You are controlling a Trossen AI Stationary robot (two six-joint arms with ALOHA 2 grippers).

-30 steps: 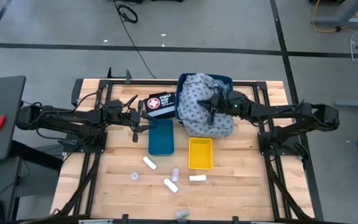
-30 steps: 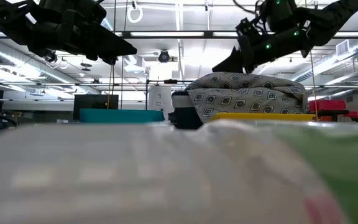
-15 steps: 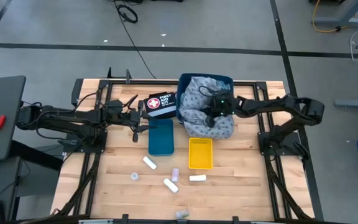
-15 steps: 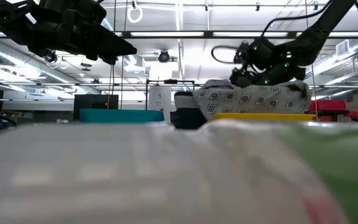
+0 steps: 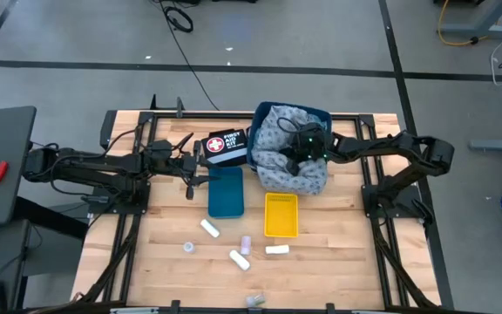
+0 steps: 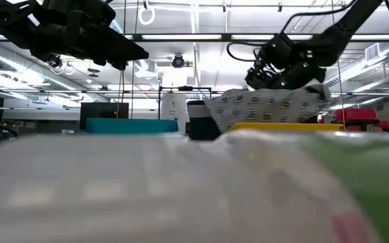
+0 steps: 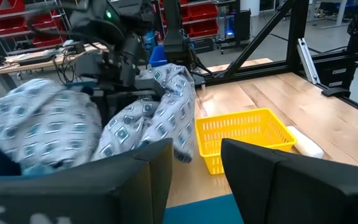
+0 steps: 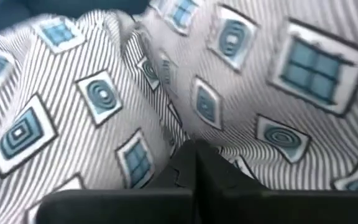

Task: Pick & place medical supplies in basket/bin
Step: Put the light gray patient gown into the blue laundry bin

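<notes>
A grey patterned cloth is heaped in and over the near side of a dark blue bin at the table's far edge. My right gripper is on top of the heap, shut and pressed into the cloth. The same gripper shows just above the mound in the low view. My left gripper hovers open over the table beside the black pouch, touching nothing. Several white gauze rolls and a tiny tape ring lie on the near table. My right gripper presses its two shut fingers into a dip in the cloth, on top of the heap. It comes from above, slanting in from the table's right. The rest of the cloth lies slack on the bin and the table.
A teal tray and a yellow basket sit side by side mid-table, near the cloth. A pale lilac piece and a packet lie toward the near edge. Bare wood lies on both sides of the near table.
My right gripper has dropped onto the cloth heap. The mound has been pressed lower and drawn in, and more of the bin's far rim shows.
</notes>
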